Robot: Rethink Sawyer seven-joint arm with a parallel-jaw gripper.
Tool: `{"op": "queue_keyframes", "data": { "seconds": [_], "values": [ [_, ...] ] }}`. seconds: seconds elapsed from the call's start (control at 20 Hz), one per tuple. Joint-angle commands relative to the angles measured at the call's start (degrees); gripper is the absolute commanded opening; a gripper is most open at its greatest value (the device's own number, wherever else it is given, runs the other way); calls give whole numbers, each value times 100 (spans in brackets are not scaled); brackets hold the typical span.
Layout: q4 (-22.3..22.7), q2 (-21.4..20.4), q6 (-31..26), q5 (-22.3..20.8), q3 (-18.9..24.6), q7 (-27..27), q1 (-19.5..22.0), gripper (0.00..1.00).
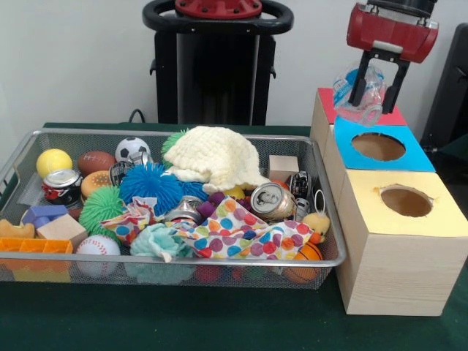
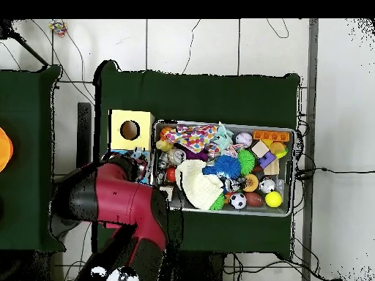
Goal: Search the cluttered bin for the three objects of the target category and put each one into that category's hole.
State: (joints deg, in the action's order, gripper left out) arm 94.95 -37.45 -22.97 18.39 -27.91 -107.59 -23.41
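The silver wire-mesh bin (image 1: 175, 261) fills the left and middle of the table and is full of clutter; it also shows in the overhead view (image 2: 294, 172). My gripper (image 1: 374, 96) is at the upper right, shut on a crumpled clear plastic thing with blue on it (image 1: 356, 86). It holds this above the blue-topped box (image 1: 420, 155) with its round hole (image 1: 378, 146). In the overhead view my red arm (image 2: 121, 201) hides the blue and red boxes.
The yellow-topped box (image 1: 398, 252) with its hole (image 1: 406, 201) stands nearest the camera, right of the bin. The bin holds a cream knitted hat (image 1: 216, 157), a blue spiky ball (image 1: 150, 184), crushed cans (image 1: 272, 201), a dotted cloth (image 1: 234, 230), balls and wooden blocks.
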Motion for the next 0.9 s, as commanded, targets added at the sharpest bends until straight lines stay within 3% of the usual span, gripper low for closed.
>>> {"op": "queue_keyframes", "data": {
  "seconds": [0.05, 0.35, 0.9],
  "values": [
    [-94, 297, -404, 293, 290, -1492, 166, 0],
    [-182, 276, -303, 289, 401, -1318, 229, 0],
    [-259, 507, -251, 529, 426, -1654, 21, 0]
  ]
}}
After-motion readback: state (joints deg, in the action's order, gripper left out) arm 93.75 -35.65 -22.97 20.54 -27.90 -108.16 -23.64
